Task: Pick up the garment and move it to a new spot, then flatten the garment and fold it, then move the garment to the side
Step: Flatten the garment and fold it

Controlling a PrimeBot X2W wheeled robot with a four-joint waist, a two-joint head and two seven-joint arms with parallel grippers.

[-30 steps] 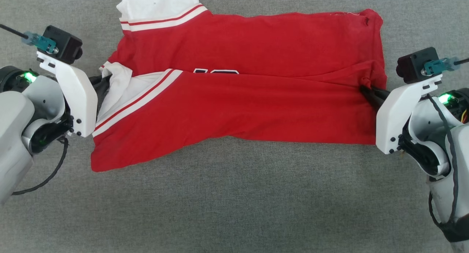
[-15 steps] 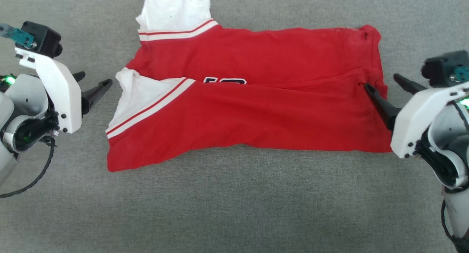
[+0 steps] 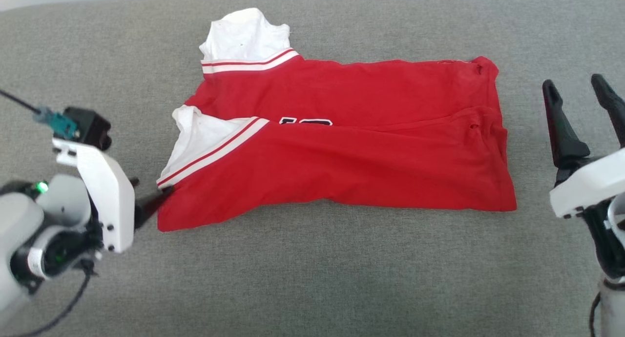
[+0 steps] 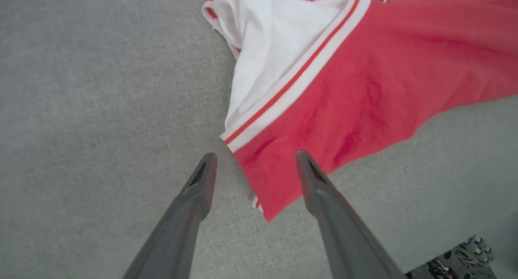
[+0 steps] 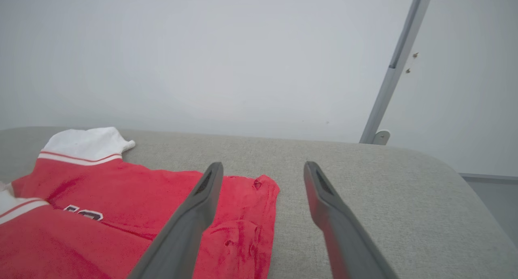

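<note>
The garment (image 3: pixel 342 146), folded lengthwise, lies across the upper middle of the gray padded surface (image 3: pixel 312 278), with the left gripper (image 4: pixel 255 155) at lower left angled in, fingers spread astride its corner, and the right gripper (image 3: pixel 573 81) at the right edge pointing up, spread wide, clear of the cloth.

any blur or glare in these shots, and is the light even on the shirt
Head view: sharp on the cloth but blurred on the moving left arm and gripper, with soft even light; the garment casts only a thin shadow on the grey surface. Left wrist view: a little soft overall, and the left gripper is blurred close up. Right wrist view: the wall is washed pale with no glare, and the wide lens bows the surface's far edge.
</note>
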